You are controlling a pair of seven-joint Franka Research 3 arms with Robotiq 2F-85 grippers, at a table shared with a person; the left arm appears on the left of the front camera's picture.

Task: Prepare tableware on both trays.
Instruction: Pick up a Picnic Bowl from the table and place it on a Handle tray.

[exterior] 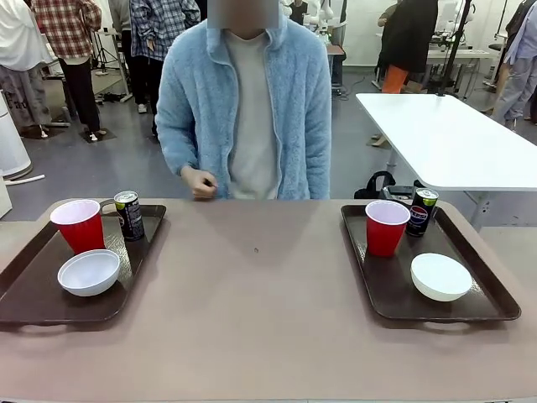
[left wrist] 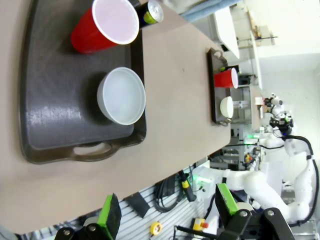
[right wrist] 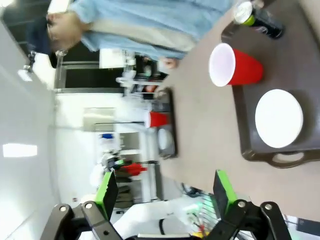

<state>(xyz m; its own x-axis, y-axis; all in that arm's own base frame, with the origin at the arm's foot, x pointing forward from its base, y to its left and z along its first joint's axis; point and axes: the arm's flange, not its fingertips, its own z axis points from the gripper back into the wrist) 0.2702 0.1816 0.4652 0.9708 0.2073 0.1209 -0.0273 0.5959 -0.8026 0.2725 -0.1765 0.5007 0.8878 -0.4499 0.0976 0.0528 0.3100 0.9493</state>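
Both tools, left (left wrist: 167,220) and right (right wrist: 165,197), wide open, empty, off the table (exterior: 252,294) edge.

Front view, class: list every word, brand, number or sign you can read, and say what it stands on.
No word reads clearly.
Right can, on the right tray: a round red, white and blue emblem; its lettering is too small to read.
Left can, on the left tray: pale print on the dark side, too blurred to read.
Red cups and white bowls: no print seen.
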